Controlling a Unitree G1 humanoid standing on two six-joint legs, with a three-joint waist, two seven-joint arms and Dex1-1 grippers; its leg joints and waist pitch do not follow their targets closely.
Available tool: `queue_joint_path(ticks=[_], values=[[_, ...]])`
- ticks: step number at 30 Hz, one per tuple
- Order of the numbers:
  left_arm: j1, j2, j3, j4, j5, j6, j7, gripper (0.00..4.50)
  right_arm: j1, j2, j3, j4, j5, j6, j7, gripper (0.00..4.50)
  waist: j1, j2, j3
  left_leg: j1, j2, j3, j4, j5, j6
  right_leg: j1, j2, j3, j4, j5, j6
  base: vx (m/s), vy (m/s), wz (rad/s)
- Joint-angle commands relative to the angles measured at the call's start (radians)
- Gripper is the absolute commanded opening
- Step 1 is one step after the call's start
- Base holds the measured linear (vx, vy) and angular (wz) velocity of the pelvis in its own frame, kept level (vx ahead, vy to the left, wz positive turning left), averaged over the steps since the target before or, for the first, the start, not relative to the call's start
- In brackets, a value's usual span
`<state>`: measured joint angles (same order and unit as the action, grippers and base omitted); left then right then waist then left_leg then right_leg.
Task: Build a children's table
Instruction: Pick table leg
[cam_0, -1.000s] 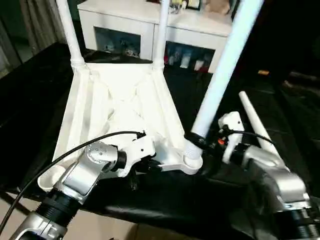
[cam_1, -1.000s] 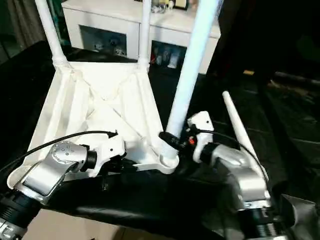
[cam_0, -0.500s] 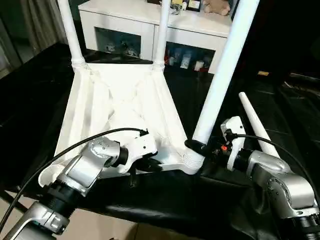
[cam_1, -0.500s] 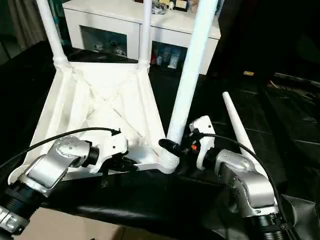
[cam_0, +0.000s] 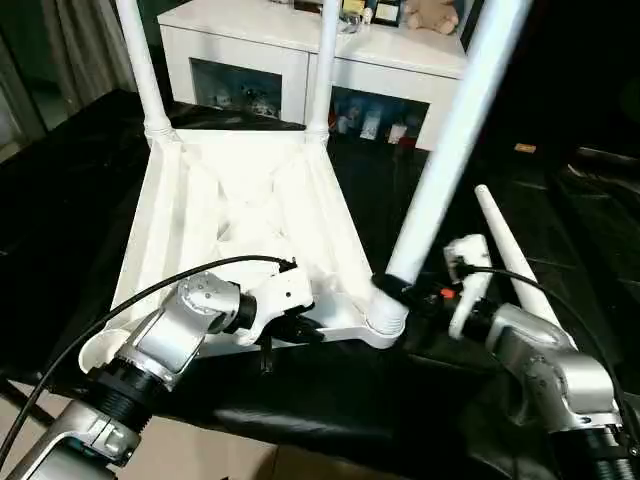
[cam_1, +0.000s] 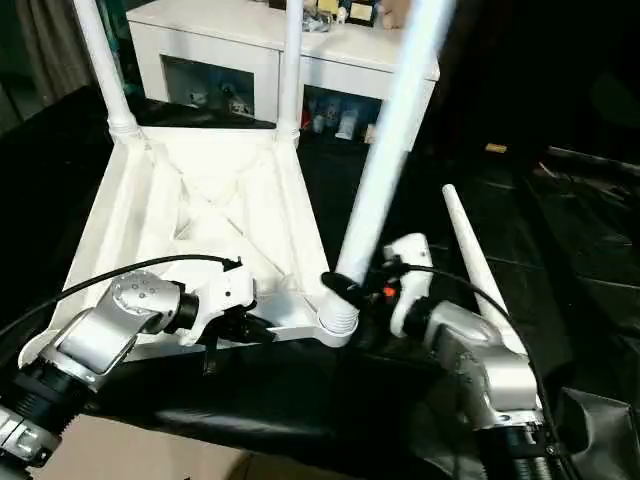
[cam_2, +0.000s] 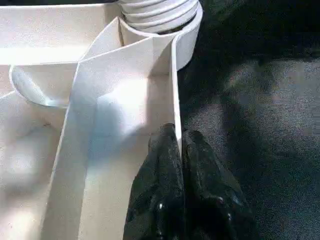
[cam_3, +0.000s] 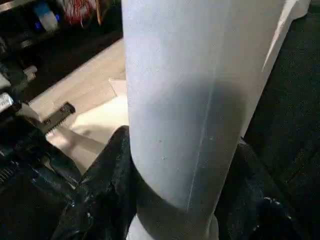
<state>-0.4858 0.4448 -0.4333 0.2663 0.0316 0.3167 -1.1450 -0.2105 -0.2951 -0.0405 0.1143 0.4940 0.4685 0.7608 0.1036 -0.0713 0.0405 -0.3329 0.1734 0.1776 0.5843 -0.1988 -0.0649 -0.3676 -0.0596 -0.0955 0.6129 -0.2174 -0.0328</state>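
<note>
The white children's table (cam_0: 240, 200) lies upside down on the black work table, ribbed underside up. Two legs (cam_0: 140, 60) (cam_0: 322, 60) stand upright in its far corner sockets. A third leg (cam_0: 450, 130) sits with its threaded end (cam_2: 160, 10) in the near right socket (cam_0: 383, 322) and leans up to the right. My right gripper (cam_0: 397, 290) is shut around that leg just above the socket, its fingers (cam_3: 107, 185) hugging the tube (cam_3: 200, 100). My left gripper (cam_0: 305, 330) is shut on the table's near rim (cam_2: 175, 90), close to that socket.
A fourth white leg (cam_0: 510, 255) lies loose on the black cover to the right of my right arm. A white cabinet (cam_0: 300, 50) with glass doors stands behind the work table. The near left socket (cam_0: 100, 350) holds no leg. The work table's front edge runs just below my forearms.
The leg in my right gripper has tipped slightly further to the right, and my right forearm has shifted a little. My left gripper keeps the same hold on the rim.
</note>
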Motion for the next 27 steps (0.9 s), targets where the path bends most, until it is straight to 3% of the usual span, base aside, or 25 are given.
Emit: queue_joint_path(ticks=[1, 2, 4, 5, 7, 9, 10, 11, 12, 13, 15, 16, 19, 20, 21, 22, 24, 25, 26, 27], values=[[0.004, -0.001, -0.040, 0.041, 0.017, 0.005, -0.018, 0.00, 0.014, 0.006, -0.006, 0.016, 0.024, -0.007, 0.021, 1.84, 0.005, 0.019, -0.039, -0.004, 0.073, -0.033, -0.081, -0.219, 0.010, 0.034, -0.115, 0.075, -0.090, -0.242, -0.153, 0.000, 0.000, 0.00], [0.001, -0.001, -0.040, 0.044, 0.017, 0.003, -0.018, 0.00, 0.036, 0.014, -0.013, 0.022, 0.028, -0.031, 0.029, 1.84, 0.006, 0.016, -0.039, -0.003, 0.073, -0.032, -0.080, -0.220, 0.013, 0.034, -0.115, 0.074, -0.092, -0.253, -0.151, 0.000, 0.000, 0.00], [-0.003, -0.001, -0.039, 0.051, 0.018, -0.003, -0.017, 0.00, 0.062, 0.025, -0.021, 0.027, 0.027, -0.062, 0.033, 1.84, 0.013, 0.033, -0.038, -0.001, 0.073, -0.032, -0.081, -0.229, 0.011, 0.032, -0.118, 0.074, -0.096, -0.270, -0.146, 0.000, 0.000, 0.00], [-0.010, -0.001, -0.037, 0.060, 0.019, -0.008, -0.017, 0.00, 0.085, 0.038, -0.029, 0.027, 0.023, -0.092, 0.029, 1.84, 0.014, 0.029, -0.039, 0.000, 0.073, -0.033, -0.081, -0.233, 0.012, 0.034, -0.117, 0.074, -0.097, -0.275, -0.143, 0.000, 0.000, 0.00], [-0.015, -0.002, -0.036, 0.068, 0.022, -0.012, -0.017, 0.00, 0.109, 0.050, -0.035, 0.024, 0.017, -0.122, 0.024, 1.84, 0.014, 0.031, -0.038, -0.003, 0.073, -0.033, -0.083, -0.233, 0.013, 0.034, -0.116, 0.073, -0.098, -0.270, -0.142, 0.000, 0.000, 0.00], [-0.022, -0.003, -0.034, 0.076, 0.025, -0.016, -0.019, 0.00, 0.143, 0.060, -0.024, 0.007, -0.003, -0.161, 0.023, 1.84, 0.015, 0.045, -0.034, -0.003, 0.072, -0.035, -0.086, -0.245, 0.015, 0.034, -0.116, 0.072, -0.100, -0.293, -0.140, 0.000, 0.000, 0.00], [-0.025, -0.003, -0.033, 0.079, 0.025, -0.017, -0.020, 0.00, 0.151, 0.062, -0.020, 0.003, -0.009, -0.171, 0.022, 1.84, 0.014, 0.041, -0.033, -0.002, 0.072, -0.034, -0.086, -0.252, 0.017, 0.033, -0.114, 0.072, -0.104, -0.308, -0.136, 0.000, 0.000, 0.00], [-0.032, -0.003, -0.033, 0.087, 0.028, -0.021, -0.021, 0.00, 0.164, 0.062, -0.004, -0.008, -0.034, -0.195, 0.013, 1.84, 0.016, 0.048, -0.032, -0.002, 0.071, -0.036, -0.086, -0.257, 0.017, 0.033, -0.116, 0.073, -0.104, -0.328, -0.132, 0.000, 0.000, 0.00], [-0.032, -0.003, -0.033, 0.088, 0.028, -0.021, -0.021, 0.00, 0.165, 0.062, -0.003, -0.009, -0.036, -0.197, 0.012, 1.84, 0.016, 0.045, -0.031, -0.002, 0.071, -0.035, -0.086, -0.259, 0.019, 0.031, -0.116, 0.074, -0.108, -0.347, -0.124, 0.000, 0.000, 0.00], [-0.035, -0.002, -0.035, 0.092, 0.029, -0.023, -0.023, 0.00, 0.170, 0.059, 0.009, -0.015, -0.053, -0.209, 0.005, 1.84, 0.016, 0.050, -0.029, -0.003, 0.070, -0.036, -0.087, -0.261, 0.020, 0.031, -0.116, 0.074, -0.109, -0.357, -0.122, 0.000, 0.000, 0.00], [-0.043, 0.002, -0.037, 0.099, 0.030, -0.028, -0.030, 0.00, 0.172, 0.050, 0.034, -0.039, -0.082, -0.222, 0.000, 1.84, 0.015, 0.051, -0.029, -0.003, 0.071, -0.036, -0.088, -0.260, 0.022, 0.030, -0.116, 0.074, -0.111, -0.382, -0.113, 0.000, 0.000, 0.00], [-0.047, 0.005, -0.041, 0.101, 0.033, -0.032, -0.034, 0.00, 0.167, 0.036, 0.053, -0.053, -0.104, -0.220, 0.000, 1.84, 0.014, 0.046, -0.029, -0.004, 0.071, -0.036, -0.089, -0.257, 0.023, 0.032, -0.115, 0.074, -0.111, -0.387, -0.109, 0.000, 0.000, 0.00], [-0.055, 0.010, -0.046, 0.109, 0.041, -0.041, -0.039, 0.00, 0.147, -0.001, 0.095, -0.079, -0.135, -0.202, 0.022, 1.84, 0.014, 0.045, -0.031, -0.004, 0.071, -0.035, -0.088, -0.240, 0.028, 0.031, -0.115, 0.075, -0.109, -0.377, -0.105, 0.000, 0.000, 0.00], [-0.059, 0.009, -0.048, 0.116, 0.044, -0.045, -0.039, 0.00, 0.131, -0.029, 0.120, -0.085, -0.150, -0.180, 0.044, 1.84, 0.013, 0.032, -0.033, -0.002, 0.072, -0.033, -0.087, -0.239, 0.032, 0.031, -0.115, 0.075, -0.110, -0.380, -0.103, 0.000, 0.000, 0.00], [-0.061, 0.009, -0.049, 0.118, 0.046, -0.045, -0.039, 0.00, 0.126, -0.038, 0.127, -0.084, -0.156, -0.175, 0.052, 1.84, 0.014, 0.030, -0.032, -0.003, 0.072, -0.033, -0.087, -0.232, 0.035, 0.031, -0.114, 0.074, -0.108, -0.383, -0.102, 0.000, 0.000, 0.00], [-0.061, 0.008, -0.050, 0.120, 0.047, -0.046, -0.038, 0.00, 0.123, -0.044, 0.132, -0.084, -0.159, -0.172, 0.057, 1.84, 0.016, 0.036, -0.032, -0.002, 0.072, -0.034, -0.087, -0.231, 0.036, 0.029, -0.116, 0.075, -0.107, -0.384, -0.102, 0.000, 0.000, 0.00], [-0.060, 0.009, -0.053, 0.122, 0.051, -0.050, -0.037, 0.00, 0.113, -0.068, 0.155, -0.084, -0.168, -0.152, 0.083, 1.84, 0.016, 0.033, -0.032, -0.002, 0.076, -0.034, -0.088, -0.228, 0.034, 0.028, -0.117, 0.076, -0.106, -0.373, -0.105, 0.000, 0.000, 0.00], [-0.060, 0.009, -0.055, 0.124, 0.055, -0.053, -0.036, 0.00, 0.104, -0.095, 0.180, -0.083, -0.178, -0.130, 0.113, 1.84, 0.016, 0.027, -0.032, -0.001, 0.076, -0.032, -0.087, -0.230, 0.035, 0.027, -0.116, 0.076, -0.106, -0.368, -0.105, 0.000, 0.000, 0.00], [-0.059, 0.008, -0.056, 0.125, 0.056, -0.054, -0.034, 0.00, 0.099, -0.117, 0.200, -0.081, -0.186, -0.114, 0.142, 1.84, 0.016, 0.015, -0.033, -0.003, 0.076, -0.033, -0.087, -0.223, 0.036, 0.030, -0.116, 0.075, -0.102, -0.358, -0.107, 0.000, 0.000, 0.00], [-0.058, 0.007, -0.056, 0.125, 0.057, -0.054, -0.030, 0.00, 0.097, -0.129, 0.210, -0.077, -0.188, -0.103, 0.158, 1.84, 0.017, 0.021, -0.034, -0.002, 0.077, -0.033, -0.087, -0.215, 0.038, 0.029, -0.117, 0.076, -0.100, -0.341, -0.108, 0.000, 0.000, 0.00]])
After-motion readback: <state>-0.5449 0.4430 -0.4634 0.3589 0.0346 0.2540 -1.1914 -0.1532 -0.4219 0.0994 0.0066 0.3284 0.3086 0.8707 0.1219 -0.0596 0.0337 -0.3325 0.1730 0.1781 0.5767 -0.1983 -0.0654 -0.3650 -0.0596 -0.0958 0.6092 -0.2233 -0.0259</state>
